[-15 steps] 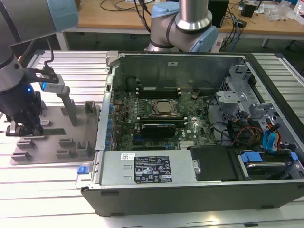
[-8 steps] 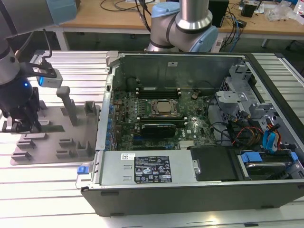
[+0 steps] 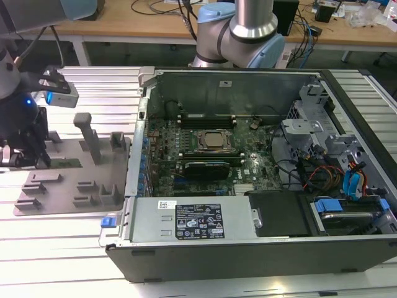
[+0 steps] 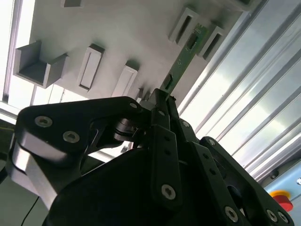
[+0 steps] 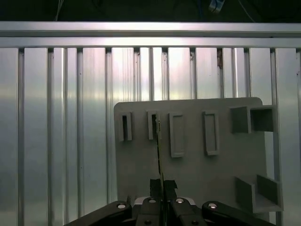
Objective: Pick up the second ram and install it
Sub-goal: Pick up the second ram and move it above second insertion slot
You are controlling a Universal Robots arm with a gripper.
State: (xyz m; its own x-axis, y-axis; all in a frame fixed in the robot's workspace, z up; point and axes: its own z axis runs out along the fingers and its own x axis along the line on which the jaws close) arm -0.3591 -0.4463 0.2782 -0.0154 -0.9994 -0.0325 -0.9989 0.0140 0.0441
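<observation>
- The ribbed aluminium table [image 3: 68,261] carries everything. One open black-and-grey computer case [image 3: 248,254] takes up most of it, its motherboard exposed.
- One flat grey plastic fixture plate [image 3: 68,181] lies just beside the case, toward the table's edge on the exterior view's left. The first wrist view shows four narrow slotted holders in a row along one edge of the plate and two larger box-shaped brackets near the opposite corners.
- One black, bolted two-finger gripper [image 5: 162,186] is raised above the plate. Its jaws are pressed together onto the middle of the stick.
- The second ram [image 4: 186,56] is one long, thin dark-green memory stick standing on edge. Its far end is above the slotted holders, so it looks lifted clear.
- Progress, as I judge it: the grasp is made and the stick is lifted out. Carrying to the case and seating the stick in a motherboard slot are left. I cannot tell whether any slot already holds a stick.
</observation>
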